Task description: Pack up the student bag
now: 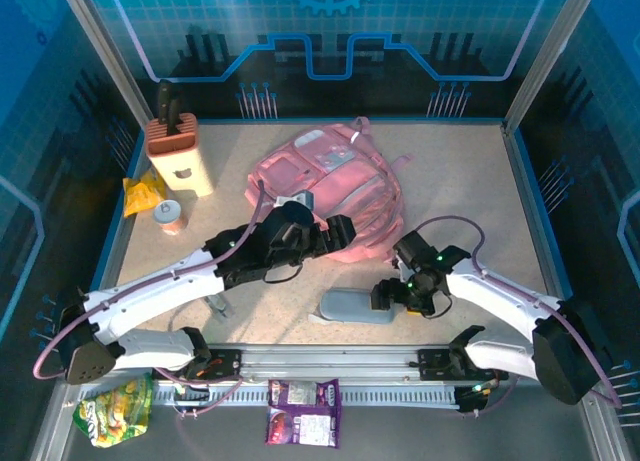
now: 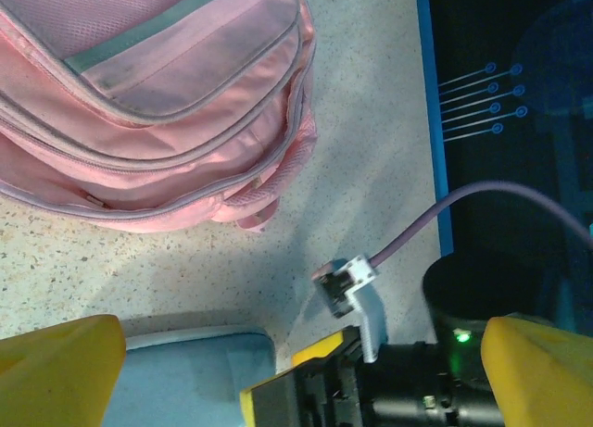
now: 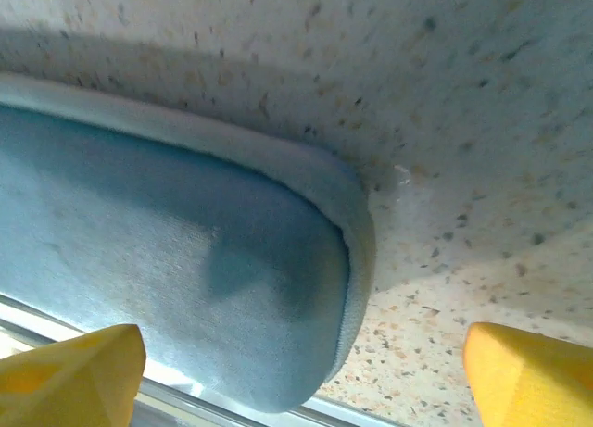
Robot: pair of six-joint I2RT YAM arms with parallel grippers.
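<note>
The student bag (image 1: 330,191), a big pink backpack with pale trim, lies flat in the middle of the table. My left gripper (image 1: 340,239) hovers at its near edge, open with nothing between its fingers. In the left wrist view the student bag (image 2: 139,94) takes up the upper left and the left gripper (image 2: 296,376) spreads wide. A grey oblong pencil case (image 1: 355,306) lies near the table's front. My right gripper (image 1: 388,295) is at its right end. In the right wrist view the right gripper (image 3: 301,376) is open, straddling the pencil case's (image 3: 185,270) rounded end without gripping it.
A knife block (image 1: 180,156) stands at the back left, with a yellow packet (image 1: 145,193) and a small jar (image 1: 171,216) beside it. Two snack packets (image 1: 115,409) (image 1: 303,411) lie in front of the metal rail (image 1: 330,361). A blue rim (image 2: 428,121) borders the table.
</note>
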